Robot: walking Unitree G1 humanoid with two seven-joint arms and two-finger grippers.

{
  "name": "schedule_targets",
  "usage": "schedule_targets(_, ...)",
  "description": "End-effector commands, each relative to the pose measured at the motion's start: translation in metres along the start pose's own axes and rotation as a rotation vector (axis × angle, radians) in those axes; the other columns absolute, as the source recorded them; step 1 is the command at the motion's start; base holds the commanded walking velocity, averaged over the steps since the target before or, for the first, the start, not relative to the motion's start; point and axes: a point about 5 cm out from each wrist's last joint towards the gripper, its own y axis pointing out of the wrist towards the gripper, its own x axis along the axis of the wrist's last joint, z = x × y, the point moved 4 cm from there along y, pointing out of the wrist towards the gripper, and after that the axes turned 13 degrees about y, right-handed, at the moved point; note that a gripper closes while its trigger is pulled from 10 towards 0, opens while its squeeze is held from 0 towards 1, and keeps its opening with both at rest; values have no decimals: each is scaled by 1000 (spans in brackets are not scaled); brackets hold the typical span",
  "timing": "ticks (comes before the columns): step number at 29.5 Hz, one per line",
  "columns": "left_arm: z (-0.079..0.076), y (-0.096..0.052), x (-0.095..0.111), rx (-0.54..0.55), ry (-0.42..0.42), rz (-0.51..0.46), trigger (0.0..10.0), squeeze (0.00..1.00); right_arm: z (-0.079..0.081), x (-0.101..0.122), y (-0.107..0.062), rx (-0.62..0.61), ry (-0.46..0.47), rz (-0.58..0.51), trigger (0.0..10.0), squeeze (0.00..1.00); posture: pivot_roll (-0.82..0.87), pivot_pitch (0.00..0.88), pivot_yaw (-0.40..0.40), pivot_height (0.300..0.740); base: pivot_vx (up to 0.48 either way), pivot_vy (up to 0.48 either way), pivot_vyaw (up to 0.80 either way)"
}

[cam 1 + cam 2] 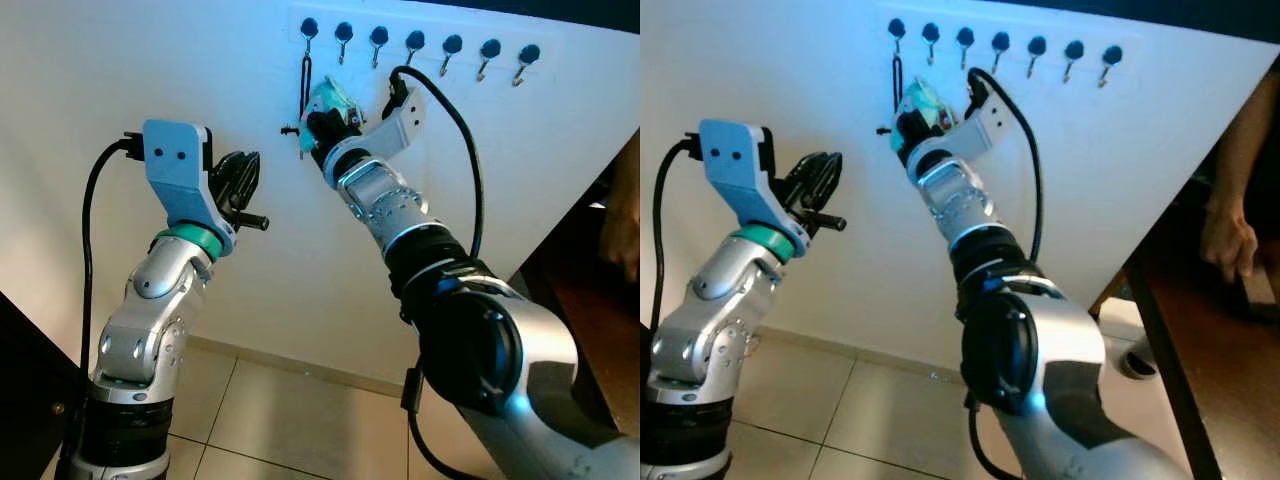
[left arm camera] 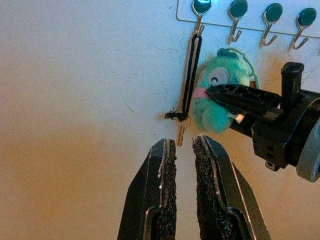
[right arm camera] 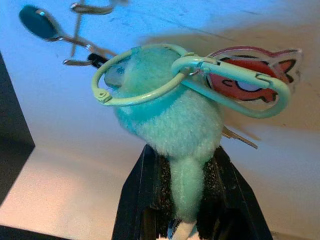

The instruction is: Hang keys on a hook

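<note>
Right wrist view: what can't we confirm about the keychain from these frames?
- Whether the mint ring is over a hook: hook sits off to the side, blurred.
- Key blade: mostly hidden behind the plush.
- Head views: right gripper covers the plush; ring too small.
- Black loop on the first hook: its key tiny.

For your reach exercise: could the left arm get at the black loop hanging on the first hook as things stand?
Probably yes. The left gripper points at the black loop with bare wall between; the right gripper, holding the plush keychain, sits just beside the loop, not across the way.
</note>
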Motion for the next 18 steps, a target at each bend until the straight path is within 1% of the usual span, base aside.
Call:
schedule_targets(1,-1,-2,-6,-5,-2,21,10000,0,9,0,1,18,-28,4,10000,0,102,103,71,740,0,0,0)
schedule_targets(3,-1,-2,-6,-7,-3,21,10000,0,26,4,2,78,-32,-10,10000,0,101,104,72,740,0,0,0)
schedule_targets(4,-1,-2,-6,-7,-3,21,10000,0,26,4,2,78,-32,-10,10000,0,101,104,72,740,0,0,0)
schedule_targets(6,-1,-2,-7,-7,-3,22,10000,0,44,10,3,125,-51,-34,10000,0,104,103,69,740,0,0,0)
schedule_targets(7,-1,-2,-7,-7,-3,22,10000,0,44,10,3,125,-51,-34,10000,0,104,103,69,740,0,0,0)
schedule_targets(9,-1,-3,-7,-6,-4,22,10000,0,53,17,3,145,-85,-62,10000,0,104,107,68,740,0,0,0)
schedule_targets(12,-1,-2,-7,-5,-3,23,10000,0,51,19,3,141,-87,-68,10000,0,105,109,69,740,0,0,0)
schedule_targets(13,-1,-2,-6,-5,-3,23,10000,0,47,20,3,126,-86,-72,10000,0,104,110,70,740,0,0,0)
schedule_targets(14,-1,-2,-6,-5,-3,23,10000,0,47,20,3,126,-86,-72,10000,0,104,110,70,740,0,0,0)
schedule_targets(15,-1,-3,-7,-5,-3,24,10000,0,40,21,2,101,-92,-76,10000,0,104,110,70,740,0,0,0)
schedule_targets(16,-1,-3,-7,-5,-3,24,10000,0,40,21,2,101,-92,-76,10000,0,104,110,70,740,0,0,0)
schedule_targets(18,-1,-3,-7,-5,-3,24,10000,0,35,21,2,75,-96,-74,10000,0,104,110,70,740,0,0,0)
